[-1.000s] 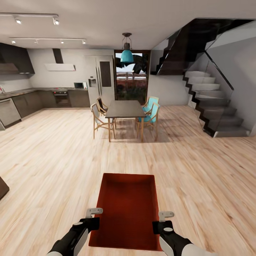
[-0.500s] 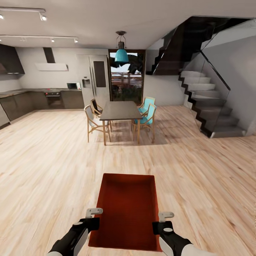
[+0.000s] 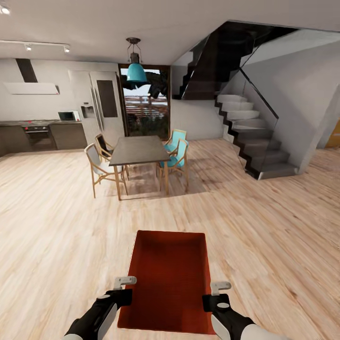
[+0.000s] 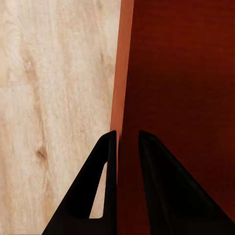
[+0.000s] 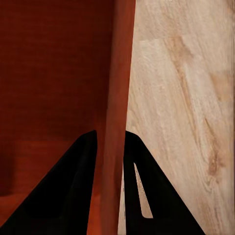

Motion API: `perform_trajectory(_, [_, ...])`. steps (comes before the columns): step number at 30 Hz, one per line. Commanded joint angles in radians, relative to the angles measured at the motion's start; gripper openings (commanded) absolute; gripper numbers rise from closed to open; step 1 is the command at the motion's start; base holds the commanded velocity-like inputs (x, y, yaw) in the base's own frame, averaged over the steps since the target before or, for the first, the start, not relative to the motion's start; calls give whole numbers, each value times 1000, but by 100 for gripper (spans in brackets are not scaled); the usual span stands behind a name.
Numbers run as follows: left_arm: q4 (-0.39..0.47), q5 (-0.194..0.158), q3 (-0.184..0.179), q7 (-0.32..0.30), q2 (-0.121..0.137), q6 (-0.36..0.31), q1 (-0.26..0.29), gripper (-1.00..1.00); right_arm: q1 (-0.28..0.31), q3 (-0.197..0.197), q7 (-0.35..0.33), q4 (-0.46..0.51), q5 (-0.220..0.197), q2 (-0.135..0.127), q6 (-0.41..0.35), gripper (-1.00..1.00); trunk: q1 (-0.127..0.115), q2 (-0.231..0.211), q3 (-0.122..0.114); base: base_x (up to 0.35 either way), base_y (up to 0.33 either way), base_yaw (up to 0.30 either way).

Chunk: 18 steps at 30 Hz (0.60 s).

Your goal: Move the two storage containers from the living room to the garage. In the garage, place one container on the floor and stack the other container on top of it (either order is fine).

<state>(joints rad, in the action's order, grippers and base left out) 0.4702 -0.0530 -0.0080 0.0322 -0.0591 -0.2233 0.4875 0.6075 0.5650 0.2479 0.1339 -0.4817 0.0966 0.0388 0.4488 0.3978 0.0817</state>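
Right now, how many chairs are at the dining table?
4: a pale one and a black one on its left side, two teal ones on its right. Others may be hidden.

— How do the arms sit?

— Both reach forward and low from the body, roughly parallel, black forearms with white shells near the elbows.

— And the left gripper (image 3: 123, 289)?

— Its jaws straddle the left wall of the storage container (image 3: 167, 278); in the left wrist view the gripper (image 4: 128, 142) has one finger outside the wall and one inside, closed against it.

— The right gripper (image 3: 213, 292)?

— It mirrors that. In the right wrist view the gripper (image 5: 110, 136) clamps the right wall between its black fingers (image 5: 83, 166).
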Motion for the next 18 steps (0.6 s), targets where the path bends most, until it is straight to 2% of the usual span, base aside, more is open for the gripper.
perform_trajectory(1, [5, 10, -8, 11, 1, 2, 0, -100, 1, 17, 5, -22, -26, 0, 6, -100, 1, 2, 2, 322, 0, -268])
perform_trajectory(18, [4, 10, -9, 11, 1, 3, 0, -100, 1, 17, 5, -22, -26, 0, 6, -100, 1, 2, 2, 322, 0, -268])
